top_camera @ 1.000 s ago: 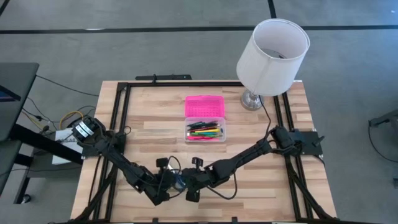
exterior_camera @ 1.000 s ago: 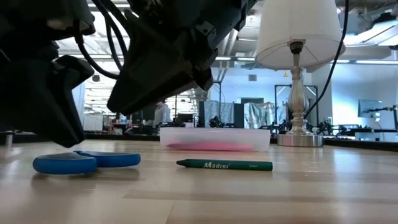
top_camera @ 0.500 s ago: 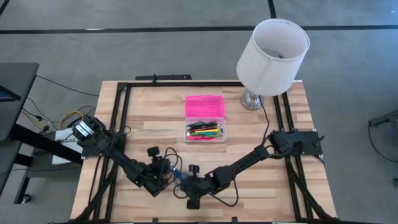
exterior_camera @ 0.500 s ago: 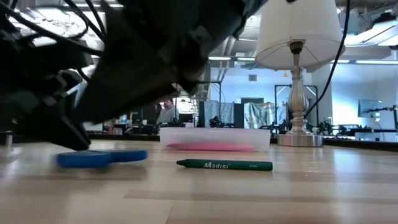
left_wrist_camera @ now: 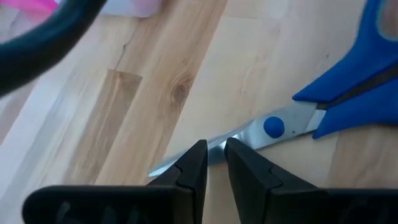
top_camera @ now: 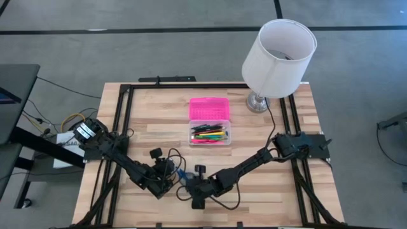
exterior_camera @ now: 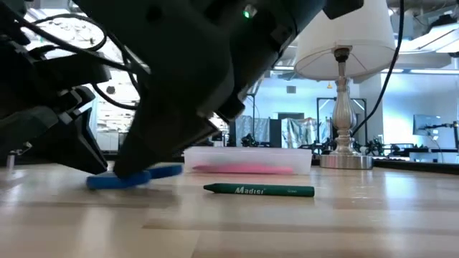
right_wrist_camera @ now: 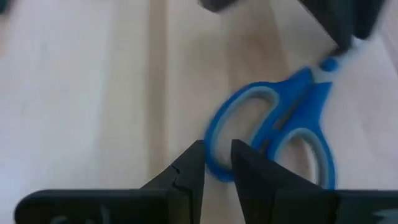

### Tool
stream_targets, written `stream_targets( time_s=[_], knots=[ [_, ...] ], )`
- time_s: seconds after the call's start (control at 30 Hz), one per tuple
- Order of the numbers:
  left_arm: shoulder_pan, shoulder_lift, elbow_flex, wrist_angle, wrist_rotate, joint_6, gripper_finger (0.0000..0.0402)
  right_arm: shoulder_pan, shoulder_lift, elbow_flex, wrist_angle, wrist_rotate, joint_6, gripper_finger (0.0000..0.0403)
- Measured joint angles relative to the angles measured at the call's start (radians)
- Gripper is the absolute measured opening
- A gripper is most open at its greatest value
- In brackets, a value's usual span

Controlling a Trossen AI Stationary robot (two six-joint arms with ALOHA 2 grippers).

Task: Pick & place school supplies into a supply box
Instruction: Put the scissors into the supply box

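Low view, both arms hiding scissors (pincer states unclear), green pencil beside.

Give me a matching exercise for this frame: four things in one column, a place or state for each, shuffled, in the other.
Things:
1. scissors
2. green pencil
3. supply box
4. lamp

Places or states:
A. open, pink lid folded back, coloured pens inside
B. stands at the table's far right corner
C. lies alone on the wood in the low view, nothing touching it
D. flat on the table between the left gripper, at its blades, and the right gripper, at its handles

Pairs: 1-D, 2-C, 3-A, 4-B
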State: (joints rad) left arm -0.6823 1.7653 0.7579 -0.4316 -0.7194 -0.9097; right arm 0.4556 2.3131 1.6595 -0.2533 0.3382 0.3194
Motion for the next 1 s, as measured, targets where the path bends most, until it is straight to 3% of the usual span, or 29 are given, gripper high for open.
stream_targets(
  time_s=[0.3,0.6,0.83,1.0],
  knots=[
    [0.0,0.002,0.006,0.008,0.025,-0.003,0.0061,-0.026,-0.001,0.001,-0.055,0.026,-0.002,0.0075],
    [-0.001,0.003,0.006,0.008,0.026,-0.003,0.0061,0.003,-0.004,0.047,-0.09,0.166,-0.116,0.0075],
    [-0.001,0.003,0.006,0.006,0.03,-0.003,0.0061,-0.033,-0.004,0.05,-0.287,0.125,-0.049,0.0075],
    [-0.001,0.003,0.006,0.007,0.03,-0.001,0.0061,-0.046,-0.005,0.051,-0.31,0.114,-0.035,0.0091]
  ],
)
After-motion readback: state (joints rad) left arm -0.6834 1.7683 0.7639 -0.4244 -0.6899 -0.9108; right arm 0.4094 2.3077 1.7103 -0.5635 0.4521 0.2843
